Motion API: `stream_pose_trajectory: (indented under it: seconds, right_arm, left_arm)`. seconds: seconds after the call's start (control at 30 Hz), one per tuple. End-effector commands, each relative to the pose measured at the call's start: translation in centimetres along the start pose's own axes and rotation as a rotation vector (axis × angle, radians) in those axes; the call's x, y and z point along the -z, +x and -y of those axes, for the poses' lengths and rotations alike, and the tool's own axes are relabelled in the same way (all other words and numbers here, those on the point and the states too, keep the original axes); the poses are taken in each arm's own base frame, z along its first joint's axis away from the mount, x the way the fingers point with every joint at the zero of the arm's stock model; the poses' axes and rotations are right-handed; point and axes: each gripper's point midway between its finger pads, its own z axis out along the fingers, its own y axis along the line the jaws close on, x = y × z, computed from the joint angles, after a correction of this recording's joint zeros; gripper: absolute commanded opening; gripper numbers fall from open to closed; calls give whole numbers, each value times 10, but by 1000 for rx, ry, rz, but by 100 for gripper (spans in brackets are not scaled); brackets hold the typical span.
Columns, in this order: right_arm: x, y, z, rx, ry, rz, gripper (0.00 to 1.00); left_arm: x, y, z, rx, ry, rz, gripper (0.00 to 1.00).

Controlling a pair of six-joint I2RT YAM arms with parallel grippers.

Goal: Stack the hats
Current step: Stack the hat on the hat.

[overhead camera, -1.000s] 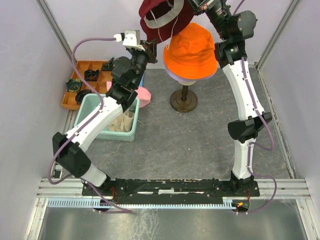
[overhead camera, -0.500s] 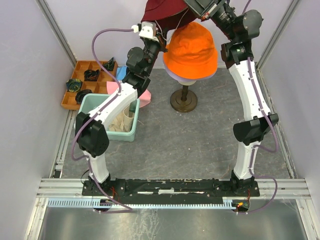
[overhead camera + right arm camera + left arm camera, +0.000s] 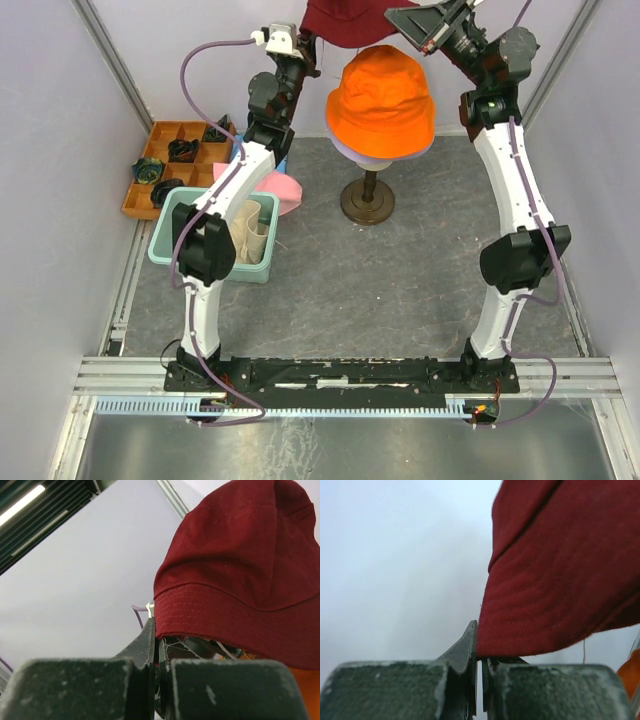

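Observation:
The dark red hat (image 3: 345,20) hangs at the top edge of the top view, held between both grippers above the orange hat (image 3: 381,102). The orange hat sits on a lavender hat (image 3: 352,153), whose rim shows under it, on the mannequin stand. My left gripper (image 3: 308,42) is shut on the red hat's brim (image 3: 540,595). My right gripper (image 3: 400,15) is shut on the opposite brim (image 3: 240,615). A pink hat (image 3: 283,190) lies on the table by the bin. The cream-beige hat (image 3: 250,235) lies inside the teal bin.
A teal bin (image 3: 170,215) stands at left under the left arm. An orange compartment tray (image 3: 165,160) with dark items sits at far left. A blue cloth (image 3: 243,145) peeks out behind the left arm. The mannequin's dark stand (image 3: 367,203) is at table centre-back.
The left arm has stretched toward the back and the right arm has come down, moving the dark red hat further out of the top view. The orange hat has not moved.

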Motion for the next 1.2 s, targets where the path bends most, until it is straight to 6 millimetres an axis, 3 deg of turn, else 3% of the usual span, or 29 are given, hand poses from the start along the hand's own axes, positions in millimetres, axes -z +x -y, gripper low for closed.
stream_pose_trajectory:
  seconds: [0.0,0.3,0.63,0.8,1.03,1.17]
  right_arm:
    - [21,-12,-30,99,-53,-13,0]
    - [65,-18,-26,95,17,-23,0]
    - [88,3,-21,26,79,-73,0]
    - [95,13,-15,-13,107,-90,0]
    - [95,6,-19,-39,121,-49,0]
    - [102,6,-15,-56,152,-45,0]
  left_arm:
    - [-5,-14,2,-23,31,65,3]
    - [3,-12,6,-28,51,65,3]
    - [46,-8,13,-26,52,31,3]
    - [60,-19,13,-24,51,41,3]
    - [61,-50,14,-34,50,91,3]
    - [71,-54,17,-18,72,80,3]
